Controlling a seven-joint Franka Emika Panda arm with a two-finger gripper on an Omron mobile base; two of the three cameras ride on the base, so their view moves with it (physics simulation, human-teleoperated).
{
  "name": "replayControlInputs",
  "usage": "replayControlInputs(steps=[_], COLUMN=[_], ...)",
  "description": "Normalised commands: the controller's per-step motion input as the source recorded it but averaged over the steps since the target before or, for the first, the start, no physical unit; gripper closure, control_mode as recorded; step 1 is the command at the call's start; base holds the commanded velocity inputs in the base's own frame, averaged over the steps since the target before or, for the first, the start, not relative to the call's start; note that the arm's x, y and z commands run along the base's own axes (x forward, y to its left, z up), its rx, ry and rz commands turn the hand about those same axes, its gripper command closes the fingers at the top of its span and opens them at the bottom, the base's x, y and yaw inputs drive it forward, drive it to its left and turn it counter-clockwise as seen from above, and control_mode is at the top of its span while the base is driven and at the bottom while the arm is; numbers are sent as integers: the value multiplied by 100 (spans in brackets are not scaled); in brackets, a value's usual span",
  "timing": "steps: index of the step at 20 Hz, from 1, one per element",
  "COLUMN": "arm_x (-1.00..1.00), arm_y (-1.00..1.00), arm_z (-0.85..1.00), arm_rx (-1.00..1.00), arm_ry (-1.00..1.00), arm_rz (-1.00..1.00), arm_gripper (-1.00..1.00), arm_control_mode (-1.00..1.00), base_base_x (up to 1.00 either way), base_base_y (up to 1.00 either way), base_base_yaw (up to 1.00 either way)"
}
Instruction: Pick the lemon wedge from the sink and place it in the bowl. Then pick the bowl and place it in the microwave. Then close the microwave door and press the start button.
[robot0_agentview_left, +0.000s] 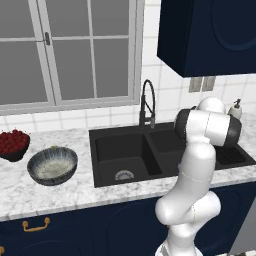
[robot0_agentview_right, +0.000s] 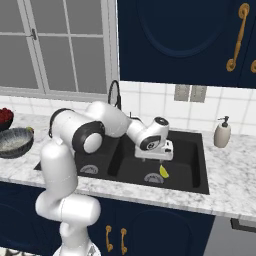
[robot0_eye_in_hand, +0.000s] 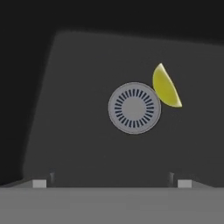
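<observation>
The lemon wedge (robot0_agentview_right: 163, 171) (robot0_eye_in_hand: 165, 86) lies on the floor of the right basin of the black sink (robot0_agentview_right: 190, 156) (robot0_agentview_left: 125, 150), touching the edge of the round steel drain (robot0_eye_in_hand: 134, 108). My gripper (robot0_agentview_right: 161, 159) (robot0_eye_in_hand: 111, 183) hangs well above the floor of that basin, off to one side of the wedge. It points down and is open, with nothing between its fingertips (robot0_eye_in_hand: 39, 183). The grey-blue bowl (robot0_agentview_left: 52, 166) (robot0_agentview_right: 15, 141) sits on the marble counter left of the sink, and its pale inside holds nothing. The microwave and its door are out of view.
A dark bowl of red fruit (robot0_agentview_left: 13, 144) stands beside the bowl at the far left. The black spring-neck faucet (robot0_agentview_left: 147, 102) rises behind the sink. A soap dispenser (robot0_agentview_right: 222, 132) stands on the counter to the right. Dark blue cabinets (robot0_agentview_right: 185, 40) hang overhead.
</observation>
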Motion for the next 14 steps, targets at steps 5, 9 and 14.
replayControlInputs(steps=[5, 9, 14], arm_x=[1, 0, 3], arm_y=[0, 0, -15], arm_z=[-41, -21, -2], arm_rx=[-8, -15, -2], arm_ry=[0, -3, 0], arm_rz=[0, 0, 0], arm_gripper=[-100, -100, -100], arm_control_mode=[-100, -100, -100], base_base_x=[0, 0, 0], base_base_y=[0, 0, 0], base_base_yaw=[0, 0, 0])
